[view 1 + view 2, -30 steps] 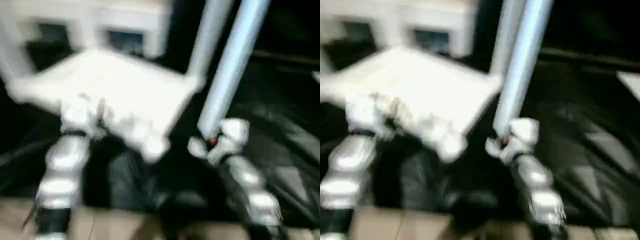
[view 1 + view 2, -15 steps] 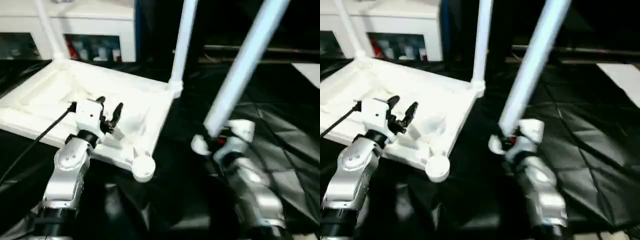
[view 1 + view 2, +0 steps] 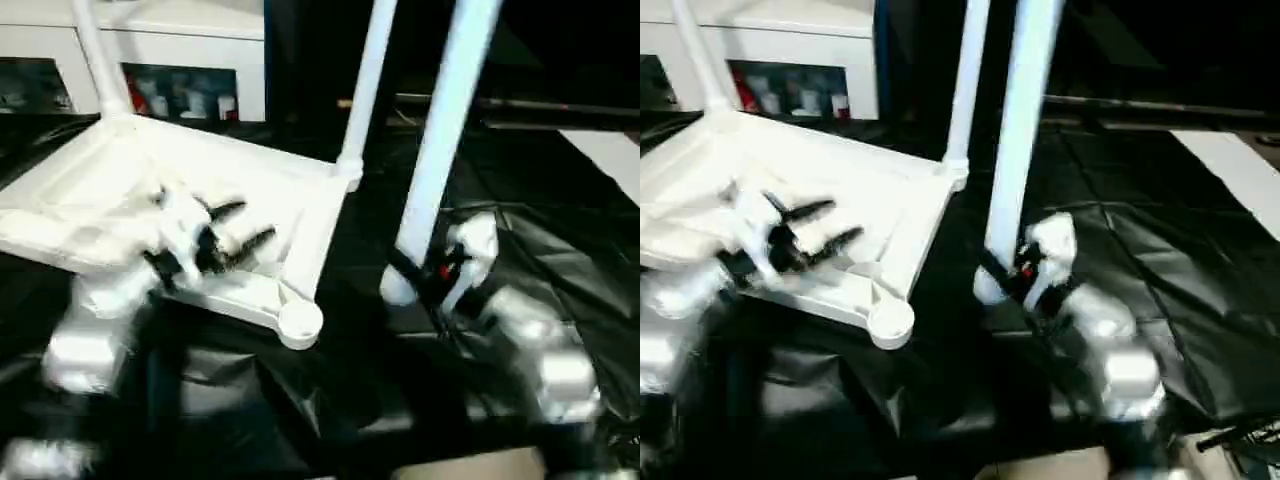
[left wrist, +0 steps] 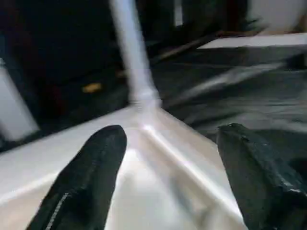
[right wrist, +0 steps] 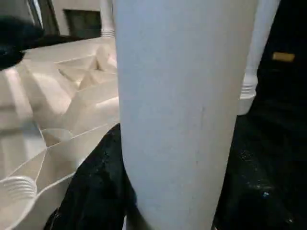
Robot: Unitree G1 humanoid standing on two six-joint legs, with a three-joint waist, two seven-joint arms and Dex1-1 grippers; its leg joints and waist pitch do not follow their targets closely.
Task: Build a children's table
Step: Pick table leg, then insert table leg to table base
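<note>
Right gripper (image 3: 418,283) clamps 1 upright leg (image 3: 440,150) right of the tabletop (image 3: 180,200); left gripper (image 3: 235,228) hovers spread, empty.

I'm looking over crinkled black sheeting (image 3: 560,240) — a white cabinet (image 3: 180,40) is standing behind, coloured items showing inside.

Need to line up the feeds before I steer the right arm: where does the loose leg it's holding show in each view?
Left eye: the loose leg rises right of centre from the right gripper.
Right eye: near centre.
Left wrist: not in it.
Right wrist: fills the middle.
Shared landmark: the fitted leg at the tabletop corner, also.
</note>
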